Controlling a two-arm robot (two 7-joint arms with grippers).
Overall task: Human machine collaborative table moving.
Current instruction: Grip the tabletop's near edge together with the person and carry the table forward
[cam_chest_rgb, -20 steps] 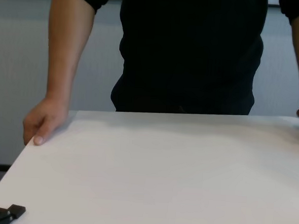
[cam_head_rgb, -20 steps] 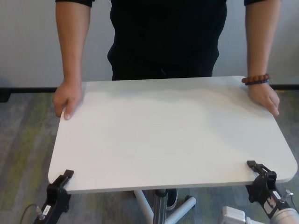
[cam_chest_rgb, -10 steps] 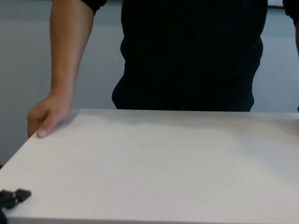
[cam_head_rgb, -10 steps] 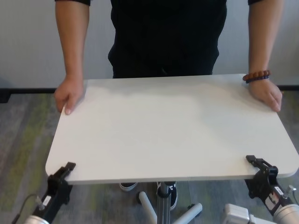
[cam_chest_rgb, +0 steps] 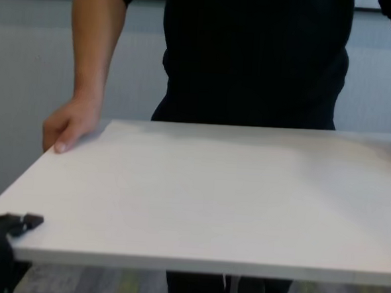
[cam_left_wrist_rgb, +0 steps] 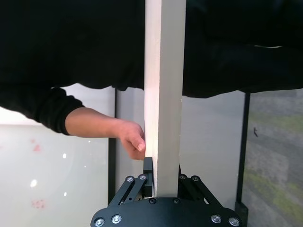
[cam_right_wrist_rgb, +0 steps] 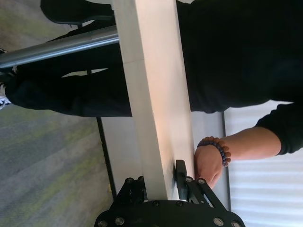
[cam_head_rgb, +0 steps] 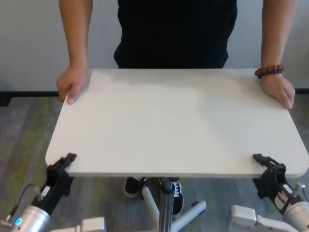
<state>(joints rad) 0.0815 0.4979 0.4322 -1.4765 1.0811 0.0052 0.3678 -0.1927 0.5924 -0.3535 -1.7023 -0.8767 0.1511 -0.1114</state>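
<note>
The white table [cam_head_rgb: 174, 121] stands on a grey metal post [cam_head_rgb: 166, 205]. The human [cam_head_rgb: 176, 29] in a black shirt stands at its far side, one hand [cam_head_rgb: 72, 84] on the far left corner and the other hand [cam_head_rgb: 280, 92], with a beaded bracelet [cam_head_rgb: 269, 71], on the far right corner. My left gripper [cam_head_rgb: 65, 162] is shut on the table's near left edge; the left wrist view shows its fingers [cam_left_wrist_rgb: 148, 175] clamped on the edge [cam_left_wrist_rgb: 163, 94]. My right gripper [cam_head_rgb: 264, 162] is shut on the near right edge, also seen in the right wrist view [cam_right_wrist_rgb: 163, 182].
The table's wheeled foot [cam_head_rgb: 190, 215] and the human's shoes [cam_head_rgb: 135, 186] show under the tabletop. Grey and green carpet [cam_head_rgb: 24, 140] lies on both sides. A pale wall [cam_head_rgb: 29, 43] stands behind the human.
The tabletop has risen and shifted away from me toward the human, so more floor and the post show beneath it. Both grippers keep hold of the near edge, and the human's hands stay on the far corners.
</note>
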